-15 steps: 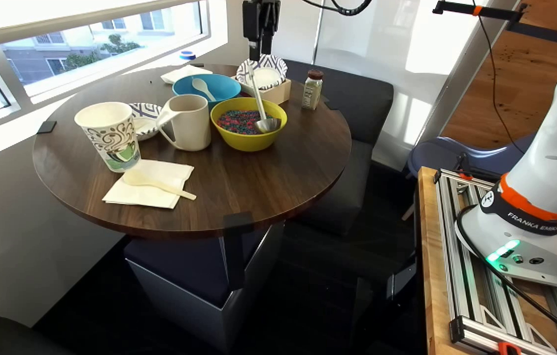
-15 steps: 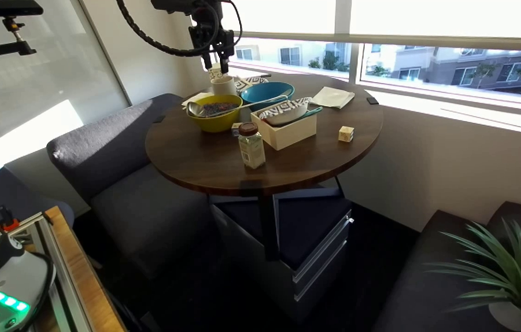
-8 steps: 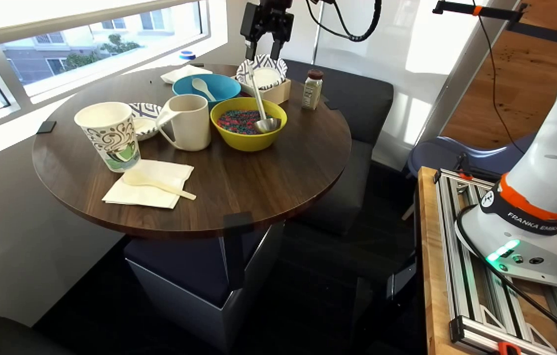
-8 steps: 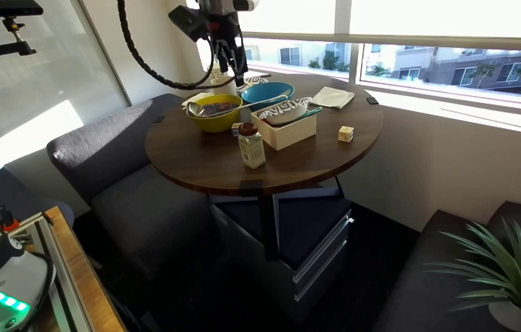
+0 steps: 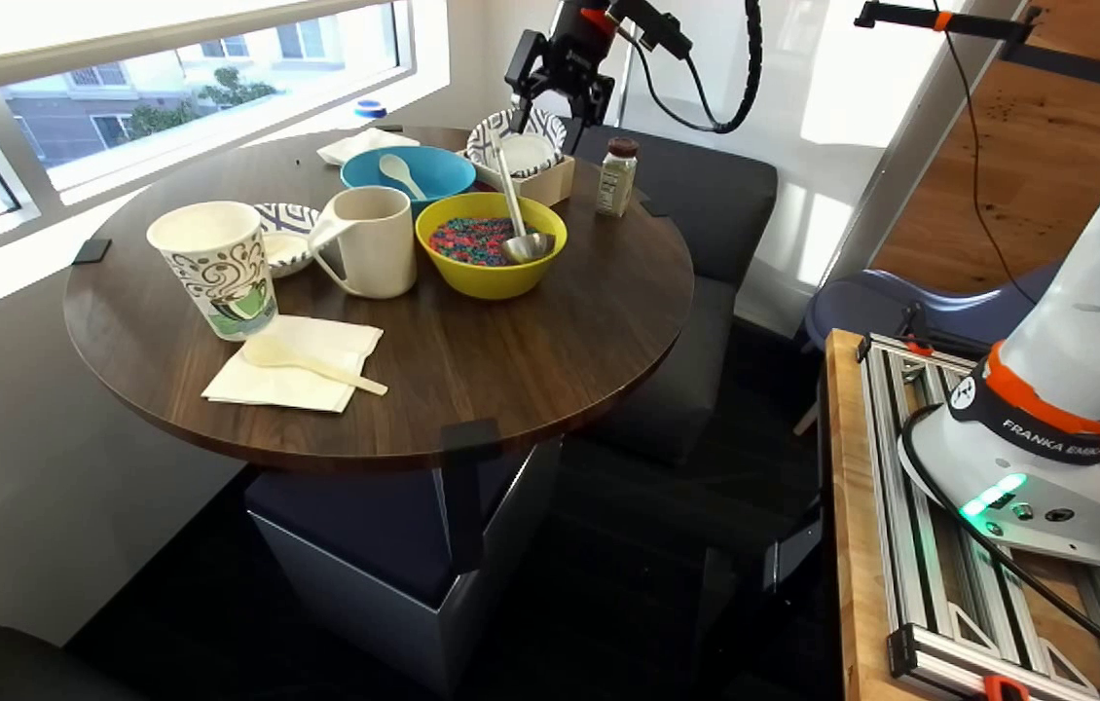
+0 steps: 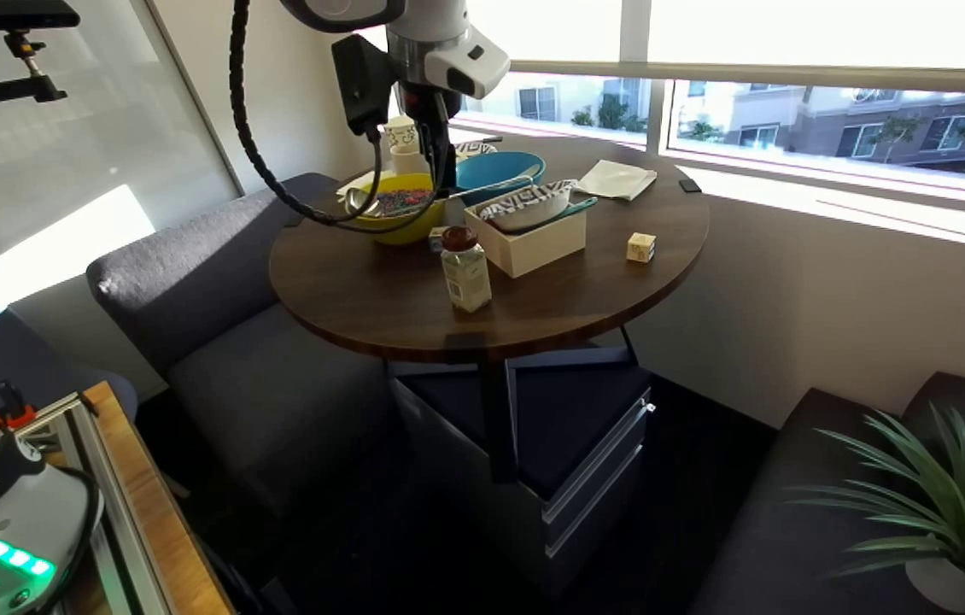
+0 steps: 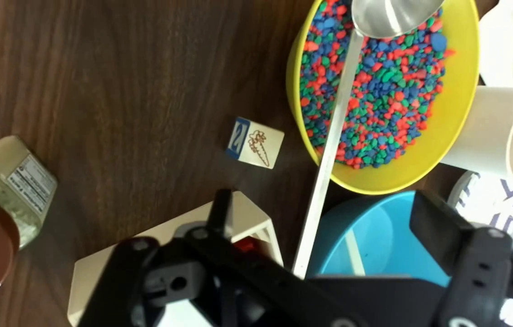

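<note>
Standing spread, two jaws hang near one ladle [image 7: 330, 145], one yellow bowl [image 7: 461, 77] and one blue bowl [image 7: 397, 245].

The ladle [image 7: 329, 154] is silver, the end effector [image 7: 324, 214] black, the paper bowl [image 5: 529, 152] blue-patterned.

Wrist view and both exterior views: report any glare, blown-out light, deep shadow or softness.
Wrist view: the ladle shows a glare streak in its bowl, the gripper looks dark and slightly soft; both exterior views: window blind blown out to white, floor nearly black in shadow.
</note>
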Motion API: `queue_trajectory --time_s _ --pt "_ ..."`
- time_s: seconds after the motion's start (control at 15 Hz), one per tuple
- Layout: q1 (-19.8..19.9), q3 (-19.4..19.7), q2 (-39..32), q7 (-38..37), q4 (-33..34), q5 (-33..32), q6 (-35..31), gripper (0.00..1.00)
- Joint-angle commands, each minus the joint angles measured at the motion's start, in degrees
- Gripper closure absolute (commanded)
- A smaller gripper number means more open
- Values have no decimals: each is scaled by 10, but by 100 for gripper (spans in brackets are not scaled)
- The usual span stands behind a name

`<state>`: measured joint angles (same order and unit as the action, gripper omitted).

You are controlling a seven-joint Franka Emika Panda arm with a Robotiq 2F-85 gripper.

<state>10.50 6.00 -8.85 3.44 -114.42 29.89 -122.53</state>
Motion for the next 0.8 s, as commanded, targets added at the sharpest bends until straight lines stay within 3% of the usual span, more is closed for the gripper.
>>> queue_trajectory --time_s 0.0,0.6,0.73 --pt "-2 2 0 0 1 1 2 0" --pt "23 -5 -55 131 10 154 -11 0" --pt "26 -6 -63 158 10 190 -17 19"
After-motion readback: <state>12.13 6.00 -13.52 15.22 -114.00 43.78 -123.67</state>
